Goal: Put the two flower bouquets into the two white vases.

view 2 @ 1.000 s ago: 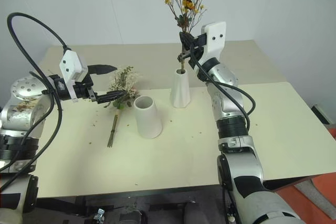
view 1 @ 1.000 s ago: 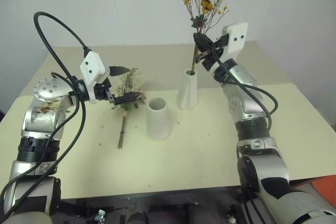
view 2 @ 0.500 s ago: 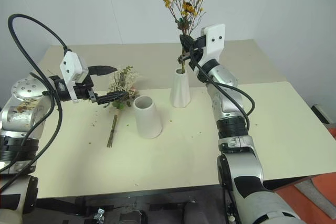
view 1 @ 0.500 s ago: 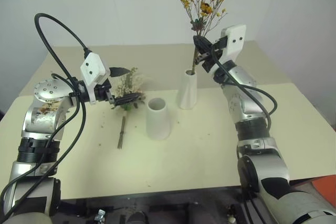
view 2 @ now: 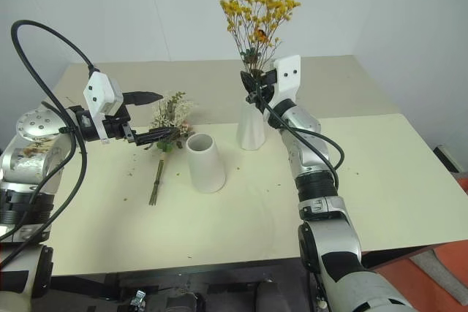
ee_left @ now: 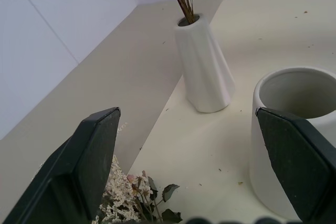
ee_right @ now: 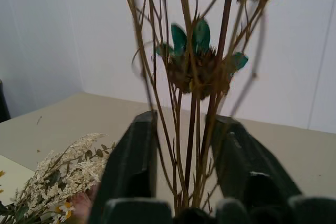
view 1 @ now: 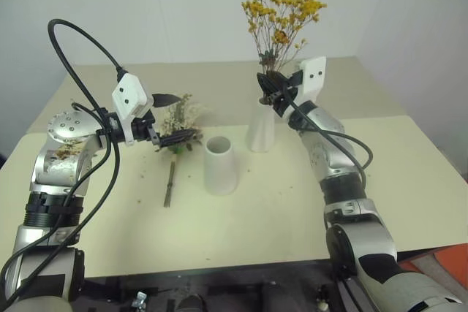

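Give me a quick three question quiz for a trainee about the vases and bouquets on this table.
1. True or false: the yellow bouquet has its stems in the tall vase.
2. Which vase holds nothing? A: short vase. B: tall vase.
3. Fill in: the pink bouquet lies on the ____, beside the left gripper.

Key: 1 true; 2 A; 3 table.

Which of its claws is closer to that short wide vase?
Left. The left gripper hovers just beside the short vase, above the pink bouquet; the right gripper is farther back, over the tall vase.
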`<state>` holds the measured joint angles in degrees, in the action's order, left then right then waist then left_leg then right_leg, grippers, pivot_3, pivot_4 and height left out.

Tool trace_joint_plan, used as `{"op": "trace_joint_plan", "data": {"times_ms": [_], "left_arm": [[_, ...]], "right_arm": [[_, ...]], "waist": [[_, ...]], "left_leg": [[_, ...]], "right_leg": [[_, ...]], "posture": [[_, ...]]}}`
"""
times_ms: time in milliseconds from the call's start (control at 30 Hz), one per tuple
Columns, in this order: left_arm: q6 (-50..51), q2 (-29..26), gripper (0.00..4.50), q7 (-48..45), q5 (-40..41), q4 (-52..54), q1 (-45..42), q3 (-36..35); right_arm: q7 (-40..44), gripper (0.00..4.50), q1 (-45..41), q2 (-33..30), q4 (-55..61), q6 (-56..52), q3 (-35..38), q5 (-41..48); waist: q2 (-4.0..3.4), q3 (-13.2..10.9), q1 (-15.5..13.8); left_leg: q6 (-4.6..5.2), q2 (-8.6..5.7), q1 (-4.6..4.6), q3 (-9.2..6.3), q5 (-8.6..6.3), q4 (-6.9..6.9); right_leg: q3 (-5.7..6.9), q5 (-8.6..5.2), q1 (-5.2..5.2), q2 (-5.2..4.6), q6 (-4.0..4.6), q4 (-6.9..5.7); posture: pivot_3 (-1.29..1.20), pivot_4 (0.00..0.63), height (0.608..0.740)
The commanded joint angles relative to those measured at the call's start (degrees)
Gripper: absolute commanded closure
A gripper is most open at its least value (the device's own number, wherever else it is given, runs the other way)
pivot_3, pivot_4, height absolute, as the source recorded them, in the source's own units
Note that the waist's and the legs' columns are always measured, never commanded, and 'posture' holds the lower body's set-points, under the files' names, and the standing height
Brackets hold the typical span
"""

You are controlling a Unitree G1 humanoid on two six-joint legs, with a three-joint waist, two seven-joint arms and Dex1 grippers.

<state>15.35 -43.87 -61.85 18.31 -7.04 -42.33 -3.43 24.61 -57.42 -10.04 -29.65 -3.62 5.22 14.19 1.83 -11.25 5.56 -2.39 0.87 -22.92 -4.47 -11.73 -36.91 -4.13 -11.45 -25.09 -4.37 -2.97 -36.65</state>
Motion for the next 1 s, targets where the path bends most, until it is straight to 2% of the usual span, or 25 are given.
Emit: {"op": "trace_joint_plan", "data": {"times_ms": [33,133,167,367,633,800,867,1000], "left_arm": [[0.1,-0.7,0.0,0.2,0.8,1.9,-0.4,-1.4],[-0.1,-0.5,0.0,0.2,0.6,1.2,-0.9,-1.1],[-0.1,-0.5,0.0,0.1,0.5,1.0,-1.0,-1.0],[-0.4,0.1,0.0,0.3,0.0,0.2,-1.9,-0.4],[1.2,0.3,0.0,4.8,1.3,5.1,0.6,-3.3],[8.0,3.3,0.0,20.1,-0.2,14.3,4.4,-8.8],[16.6,4.9,0.0,29.0,-1.7,19.0,4.7,-10.5],[32.0,6.0,0.0,38.9,-3.0,26.3,4.1,-10.7]], "right_arm": [[-0.3,1.29,0.4,-1.3,4.7,-0.9,0.3,-0.2],[0.4,0.2,1.7,-1.6,6.9,-2.0,0.0,0.0],[0.2,0.02,2.1,-1.8,7.7,-2.5,-0.2,-0.3],[-2.0,0.02,2.0,-4.1,9.9,-6.7,-2.2,-4.5],[4.6,0.02,6.4,-11.1,23.0,-15.6,-3.0,-2.6],[7.5,0.02,10.7,-16.8,32.2,-21.2,-0.9,-0.4],[10.3,0.02,13.4,-20.4,34.6,-23.6,0.9,1.8],[17.7,0.02,20.0,-27.8,38.7,-25.5,3.2,5.5]], "waist": [[0.0,0.0,0.0],[0.0,0.0,0.0],[0.0,0.0,0.0],[0.0,0.0,0.0],[0.0,0.0,-0.2],[0.01,0.0,-0.3],[0.01,0.0,-0.6],[0.03,0.0,-1.5]], "left_leg": [[0.0,0.0,-0.01,0.0,0.0,0.0],[0.0,0.0,-0.03,0.0,0.0,0.0],[0.0,0.0,-0.04,0.0,0.0,0.0],[0.0,0.0,0.01,0.0,0.0,0.0],[0.0,-0.01,-0.11,-0.01,0.0,0.0],[0.0,-0.01,-0.07,0.0,0.0,-0.02],[0.0,-0.01,-0.04,-0.01,0.0,-0.04],[0.0,-0.02,-0.03,-0.01,0.0,-0.04]], "right_leg": [[0.0,0.0,0.0,0.0,0.0,0.0],[0.01,0.0,0.0,0.0,0.0,-0.02],[0.0,0.0,0.0,0.0,0.0,-0.02],[0.0,0.0,0.0,0.0,0.0,0.01],[0.02,0.0,-0.01,-0.02,0.0,-0.01],[0.0,-0.01,-0.01,-0.03,-0.01,0.11],[0.01,-0.01,0.03,-0.02,-0.02,0.11],[0.01,-0.02,0.09,-0.02,-0.04,0.23]], "posture": [[0.0,0.15,0.74],[0.0,0.15,0.74],[0.0,0.15,0.74],[0.0,0.15,0.74],[0.0,0.15,0.74],[0.0,0.15,0.74],[0.0,0.15,0.74],[0.0,0.15,0.74]]}}
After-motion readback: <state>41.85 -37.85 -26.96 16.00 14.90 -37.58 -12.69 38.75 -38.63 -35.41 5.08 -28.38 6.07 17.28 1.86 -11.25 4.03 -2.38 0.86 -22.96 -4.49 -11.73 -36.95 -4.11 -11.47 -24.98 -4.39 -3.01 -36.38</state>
